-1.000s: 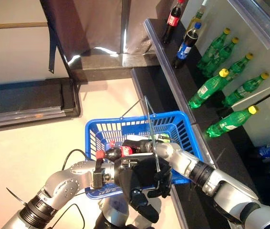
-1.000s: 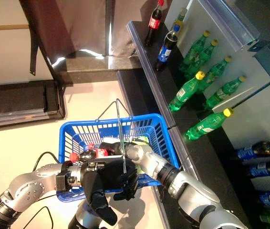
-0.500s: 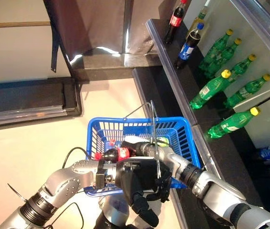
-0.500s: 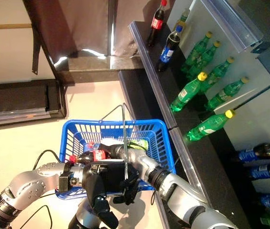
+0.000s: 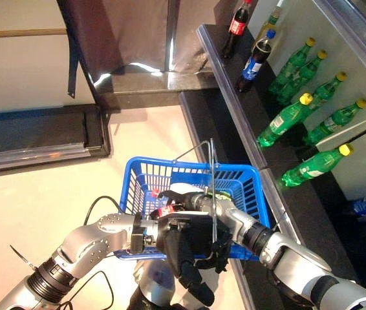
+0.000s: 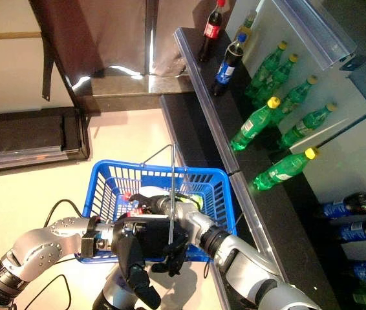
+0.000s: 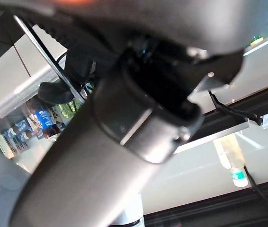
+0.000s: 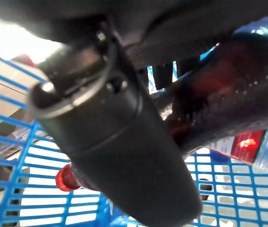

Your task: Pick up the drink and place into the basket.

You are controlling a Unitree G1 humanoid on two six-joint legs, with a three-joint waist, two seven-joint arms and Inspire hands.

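Observation:
The blue basket (image 5: pixel 247 175) hangs raised in front of me. My left hand (image 5: pixel 186 242) is shut on its thin wire handles (image 5: pixel 212 171). My right hand (image 5: pixel 193 199) reaches down inside the basket and is letting go of a dark cola bottle (image 5: pixel 164 210) with a red label and a red cap. In the right wrist view the bottle (image 8: pixel 219 90) lies behind my opened fingers (image 8: pixel 124 142), low against the basket's blue mesh (image 8: pixel 25 198), with its red cap (image 8: pixel 67 178) past them. A green drink (image 5: pixel 222 192) lies in the basket beside my right hand.
A dark shelf (image 5: pixel 235 119) runs along the right, with green bottles (image 5: pixel 286 119), a cola bottle (image 5: pixel 236 24) and a blue-labelled bottle (image 5: pixel 254 61). More blue-labelled bottles (image 6: pixel 341 206) lie lower right. A dark low platform (image 5: pixel 34 132) lies at the left on the pale floor.
My right hand has gone lower into the basket with the cola bottle; the bottle's cap no longer sticks out over the basket's left rim. The left hand still holds the handles.

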